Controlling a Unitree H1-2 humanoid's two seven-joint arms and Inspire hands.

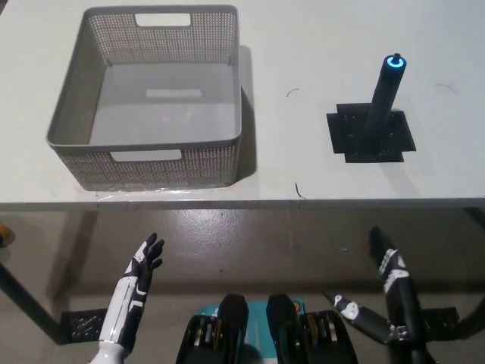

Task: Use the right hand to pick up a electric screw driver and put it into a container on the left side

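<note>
Screwdriver [383, 102] upright, far beyond right hand [390, 284]

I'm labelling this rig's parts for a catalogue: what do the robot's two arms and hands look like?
The left hand has dark fingers on a white back, carried on a slim white forearm with a black stripe. The right hand is black with small white patches, on a black arm whose lower segment also shows a white marking. No loose cables are visible on either.

The table [318, 182] is running off the top, left and right edges. The electric screw driver [383, 98] is hiding part of its black base plate [348, 136] — its lower end blending into it. The container [144, 163]'s near wall is concealing the floor strip behind it.
</note>
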